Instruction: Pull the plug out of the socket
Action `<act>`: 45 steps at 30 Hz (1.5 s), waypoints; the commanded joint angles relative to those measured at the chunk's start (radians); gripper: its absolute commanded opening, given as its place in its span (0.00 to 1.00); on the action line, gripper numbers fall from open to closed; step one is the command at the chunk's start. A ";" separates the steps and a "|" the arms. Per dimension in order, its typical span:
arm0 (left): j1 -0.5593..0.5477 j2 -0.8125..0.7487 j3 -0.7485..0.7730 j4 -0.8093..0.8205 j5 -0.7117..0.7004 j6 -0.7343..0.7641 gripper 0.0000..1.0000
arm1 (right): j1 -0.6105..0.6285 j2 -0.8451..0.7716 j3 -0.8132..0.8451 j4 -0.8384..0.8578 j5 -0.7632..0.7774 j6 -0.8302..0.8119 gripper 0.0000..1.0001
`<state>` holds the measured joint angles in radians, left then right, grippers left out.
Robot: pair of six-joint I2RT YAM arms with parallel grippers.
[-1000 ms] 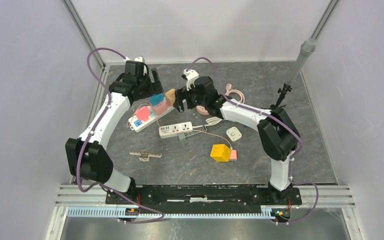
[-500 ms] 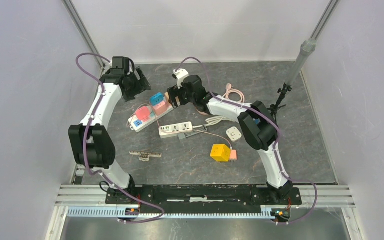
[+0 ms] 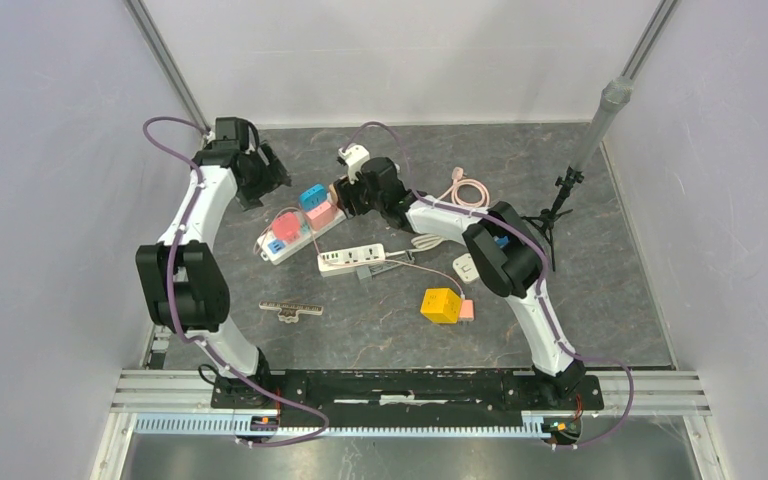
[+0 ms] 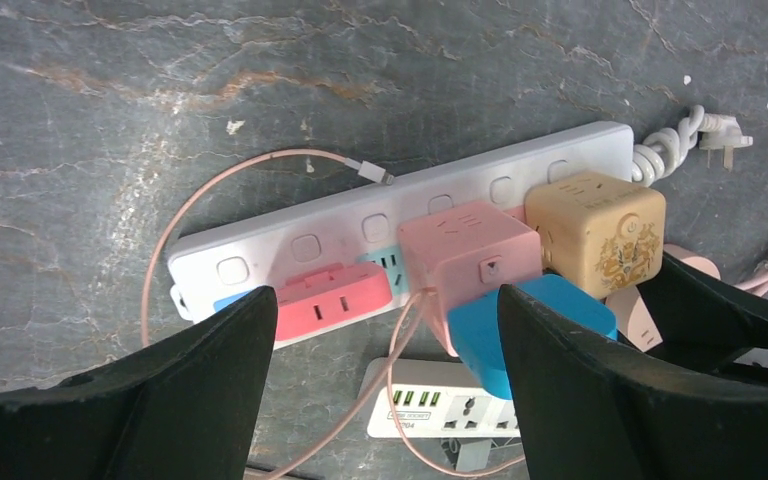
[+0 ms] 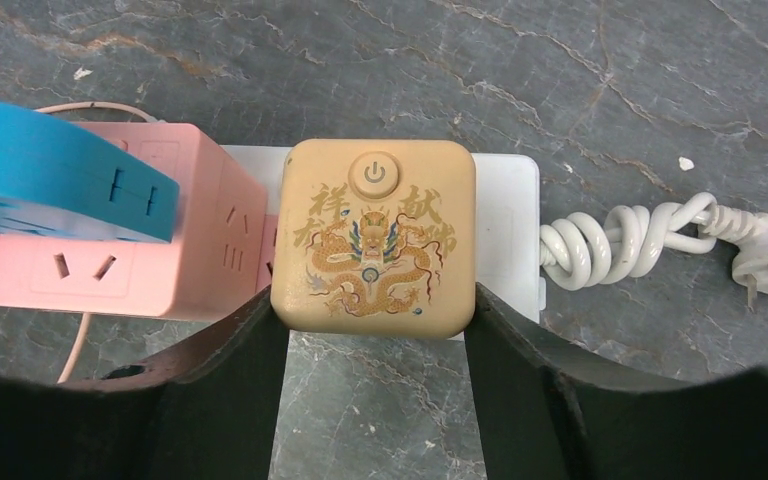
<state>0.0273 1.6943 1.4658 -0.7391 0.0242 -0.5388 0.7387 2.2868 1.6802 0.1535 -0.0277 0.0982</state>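
A white power strip point(image 4: 310, 240) lies on the grey table with a red plug point(image 4: 332, 303), a pink cube point(image 4: 470, 250), a blue plug point(image 4: 520, 325) and a tan cube plug with a dragon print point(image 5: 373, 238) on it. My right gripper point(image 5: 373, 300) is at the strip's cord end, and its fingers point(image 5: 250, 350) press on both sides of the tan cube plug, which still sits on the strip point(image 5: 505, 200). My left gripper point(image 4: 385, 295) is open and empty, off to the back left of the strip point(image 3: 285, 240).
A second white strip point(image 3: 352, 259), a white adapter point(image 3: 468, 267) and a yellow cube point(image 3: 441, 305) lie in front of the strip. A coiled pink cable point(image 3: 472, 190) and a small black tripod point(image 3: 560, 200) stand to the right. A flat bar point(image 3: 292, 311) lies front left.
My left gripper has drawn back from the strip toward the back left. My right gripper has moved left onto the tan cube plug.
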 commanded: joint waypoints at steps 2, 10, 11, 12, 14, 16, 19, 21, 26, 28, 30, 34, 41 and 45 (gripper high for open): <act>0.013 0.020 -0.022 -0.006 0.006 -0.030 0.86 | -0.001 -0.026 0.004 0.096 0.079 -0.038 0.48; 0.013 0.068 -0.097 -0.006 -0.009 -0.041 0.83 | -0.021 -0.090 -0.075 0.037 0.207 0.026 0.43; 0.014 0.076 -0.104 -0.006 -0.010 -0.043 0.83 | -0.022 -0.097 -0.090 0.047 0.198 0.032 0.43; 0.014 0.081 -0.110 -0.006 -0.014 -0.046 0.82 | -0.024 -0.103 -0.103 0.057 0.191 0.034 0.44; 0.014 0.090 -0.119 -0.006 -0.016 -0.053 0.80 | -0.025 -0.108 -0.114 0.066 0.169 0.034 0.47; 0.014 0.093 -0.128 0.000 -0.015 -0.059 0.78 | -0.027 -0.103 -0.105 0.072 0.136 0.034 0.51; 0.014 0.096 -0.143 0.017 -0.006 -0.068 0.77 | -0.030 -0.092 -0.086 0.067 0.106 0.036 0.59; 0.014 0.098 -0.146 0.023 -0.001 -0.075 0.77 | -0.034 -0.083 -0.074 0.060 0.087 0.042 0.64; 0.015 0.107 -0.133 0.034 0.038 -0.095 0.79 | -0.047 -0.067 -0.059 0.062 0.043 0.058 0.70; 0.020 0.096 -0.127 0.043 0.079 -0.111 0.81 | -0.049 -0.064 -0.056 0.064 0.031 0.058 0.73; 0.022 0.077 -0.123 0.053 0.087 -0.122 0.83 | -0.050 -0.062 -0.056 0.070 0.029 0.055 0.76; 0.026 0.033 -0.126 0.042 0.016 -0.134 0.88 | -0.050 -0.040 -0.030 0.076 -0.025 0.043 0.79; 0.065 -0.035 -0.202 0.045 -0.089 -0.165 0.89 | -0.050 0.006 0.027 0.059 -0.052 0.030 0.79; 0.075 -0.054 -0.215 0.046 -0.107 -0.172 0.89 | -0.050 0.020 0.041 0.054 -0.054 0.023 0.80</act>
<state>0.0868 1.6875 1.2640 -0.6891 -0.0246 -0.6693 0.6937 2.2860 1.6691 0.1932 -0.0700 0.1421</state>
